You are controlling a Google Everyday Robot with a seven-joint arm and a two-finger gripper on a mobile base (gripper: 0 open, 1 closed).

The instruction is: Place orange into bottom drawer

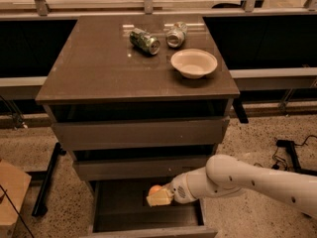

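The orange point(155, 189) is small and round, held in my gripper point(157, 196), whose pale fingers are shut around it. The gripper reaches in from the right on a white arm point(247, 178). It hangs inside the pulled-out bottom drawer point(148, 209), just above its dark floor, near the middle. Much of the orange is hidden behind the fingers. The drawer's front panel point(148, 231) shows at the lower edge of the view.
Two shallower drawers point(141, 133) sit above, slightly pulled out. On the cabinet top point(94, 68) lie two crushed green cans point(145, 40) and a beige bowl point(193, 62). A cardboard box point(12, 192) stands at the left and cables point(292, 150) lie at the right.
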